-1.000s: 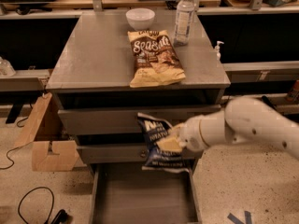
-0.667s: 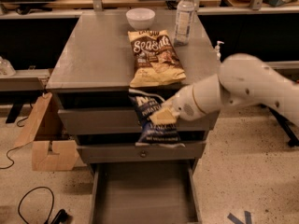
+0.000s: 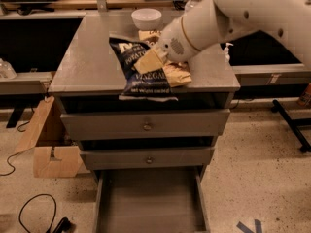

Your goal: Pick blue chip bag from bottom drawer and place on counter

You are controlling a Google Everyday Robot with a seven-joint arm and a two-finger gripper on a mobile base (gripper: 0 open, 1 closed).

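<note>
Dangling from the gripper (image 3: 151, 60), which is clamped on its upper part above the counter (image 3: 82, 57), the blue chip bag (image 3: 140, 81) hangs long axis down to the gripper's near left, its lower edge past the counter's near rim, so release likely wants a shift farther in.

Dark blue chip bag (image 3: 142, 71) tilted over counter (image 3: 86, 58) front edge, pinched by end effector (image 3: 151, 61); bottom drawer (image 3: 150, 203) open.

claw (image 3: 151, 60) holds blue chip bag (image 3: 140, 80) over counter (image 3: 82, 62)
</note>
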